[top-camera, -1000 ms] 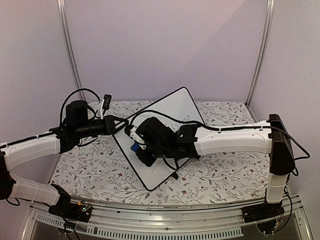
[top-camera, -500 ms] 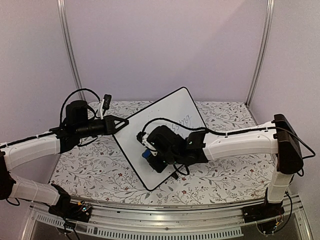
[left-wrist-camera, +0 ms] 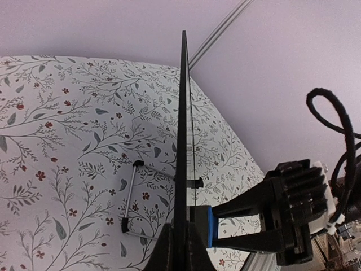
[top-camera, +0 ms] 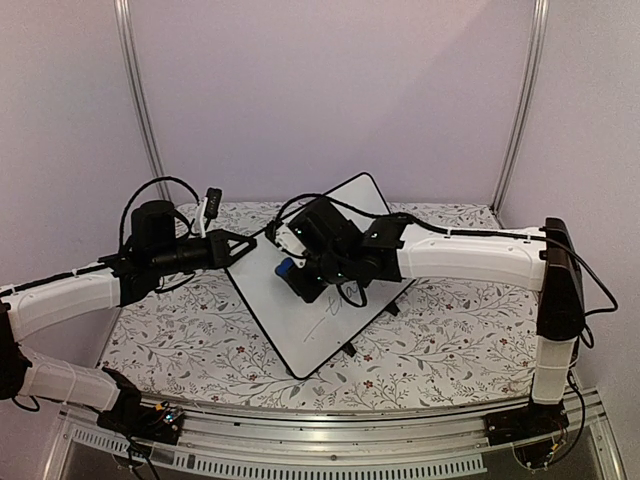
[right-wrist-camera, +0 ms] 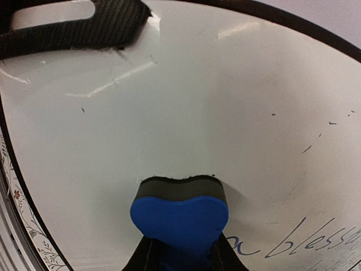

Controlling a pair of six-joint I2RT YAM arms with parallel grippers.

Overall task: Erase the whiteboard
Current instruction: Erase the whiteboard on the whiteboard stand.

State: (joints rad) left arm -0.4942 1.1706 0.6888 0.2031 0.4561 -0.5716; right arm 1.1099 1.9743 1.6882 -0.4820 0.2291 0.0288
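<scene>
The whiteboard (top-camera: 300,320) is tilted up on its small black stand, with thin handwriting near its middle (top-camera: 335,305). My left gripper (top-camera: 240,250) is shut on the board's left edge; the left wrist view shows the board edge-on (left-wrist-camera: 181,113) between its jaws. My right gripper (top-camera: 290,272) is shut on a blue eraser (top-camera: 284,268) with a black felt face, pressed flat on the board's upper left part. In the right wrist view the eraser (right-wrist-camera: 179,217) sits on the white surface (right-wrist-camera: 197,101), with blue writing (right-wrist-camera: 307,240) to its lower right. The eraser also shows in the left wrist view (left-wrist-camera: 210,226).
The board stands on a floral tablecloth (top-camera: 170,350). Its wire stand (left-wrist-camera: 131,195) rests on the cloth behind it. Lilac walls and two metal posts (top-camera: 140,100) close in the back. A metal rail (top-camera: 330,440) runs along the near edge.
My right gripper has swept the eraser from the board's lower middle up to its upper part. The left gripper and board have stayed put.
</scene>
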